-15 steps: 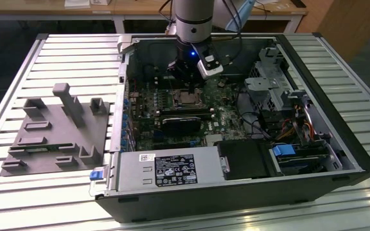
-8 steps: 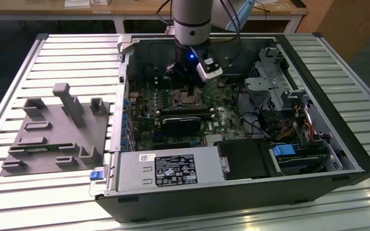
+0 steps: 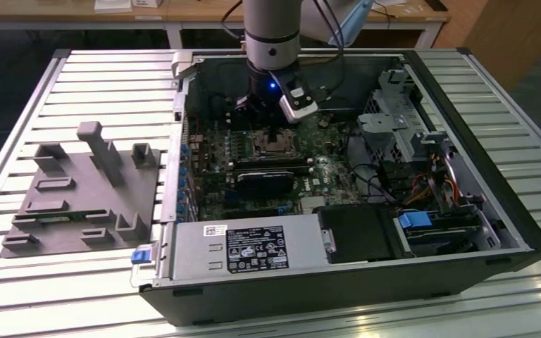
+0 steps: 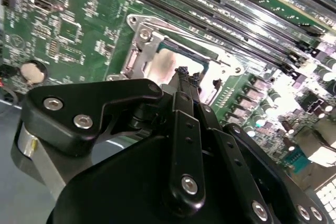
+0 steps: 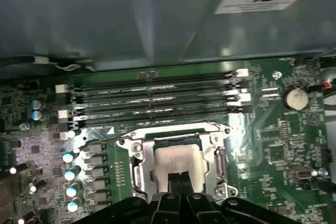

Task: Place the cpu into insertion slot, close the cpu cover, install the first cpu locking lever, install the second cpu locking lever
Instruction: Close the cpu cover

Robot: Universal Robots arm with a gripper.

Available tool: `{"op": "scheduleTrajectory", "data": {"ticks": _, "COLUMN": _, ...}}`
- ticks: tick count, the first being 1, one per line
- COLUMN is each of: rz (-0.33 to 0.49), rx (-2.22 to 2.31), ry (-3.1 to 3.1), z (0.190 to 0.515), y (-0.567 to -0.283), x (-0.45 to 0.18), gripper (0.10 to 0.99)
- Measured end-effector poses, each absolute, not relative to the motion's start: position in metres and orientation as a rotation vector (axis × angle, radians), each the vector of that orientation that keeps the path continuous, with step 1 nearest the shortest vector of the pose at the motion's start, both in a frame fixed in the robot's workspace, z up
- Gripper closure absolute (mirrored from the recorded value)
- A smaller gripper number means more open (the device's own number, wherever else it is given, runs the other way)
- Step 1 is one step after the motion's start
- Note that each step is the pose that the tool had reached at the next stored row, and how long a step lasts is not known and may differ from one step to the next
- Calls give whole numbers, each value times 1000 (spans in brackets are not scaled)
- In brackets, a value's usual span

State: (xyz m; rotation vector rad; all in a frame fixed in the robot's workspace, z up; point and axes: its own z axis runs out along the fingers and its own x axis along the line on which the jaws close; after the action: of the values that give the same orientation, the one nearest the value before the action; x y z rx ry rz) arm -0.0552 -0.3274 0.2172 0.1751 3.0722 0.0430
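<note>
Hovering end effector (image 5: 181,178): fingers pinched narrow, nothing held, tips straight above the cpu (image 5: 178,157).
cpu: flat in the insertion slot (image 5: 220,176), directly beneath the tips; square, no long axis.
cpu cover (image 5: 149,150): looks down, framing the chip.
surroundings: memory slots (image 5: 152,98) beyond the tips, case wall (image 5: 157,19) farther still; capacitors (image 5: 71,174) off to one side; nothing blocking.
</note>
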Motion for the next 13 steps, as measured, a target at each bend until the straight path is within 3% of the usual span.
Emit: {"op": "scheduleTrajectory", "data": {"ticks": 13, "rz": 49, "rx": 141, "ry": 3074, "z": 206, "y": -327, "x": -71, "gripper": 984}}
